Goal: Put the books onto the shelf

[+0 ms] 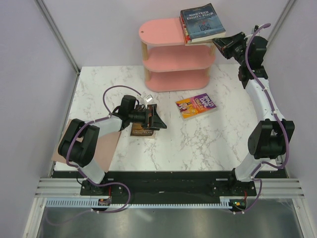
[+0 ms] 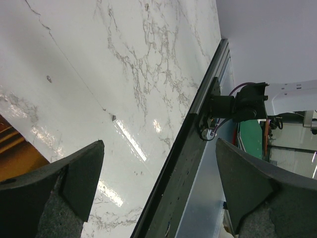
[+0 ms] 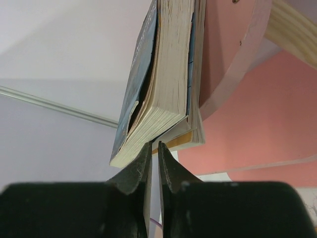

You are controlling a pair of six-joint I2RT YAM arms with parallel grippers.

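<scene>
We find two legible titles, both in the top external view. The dark blue book (image 1: 203, 24) lying uppermost on the top board of the pink shelf (image 1: 161, 32) carries "NINETEEN EIGHTY-FOUR" in pale capitals across its cover; the smaller print below that title is too fine for us to read. The purple-and-yellow book (image 1: 196, 106) lying flat on the bench (image 1: 198, 144) bears "ROALD DAHL" in large letters; its remaining cover text is illegible. The dark brown book (image 1: 142, 132), partly covered, shows a line of light lettering that we cannot make out. Neither wrist view yields any readable text.
</scene>
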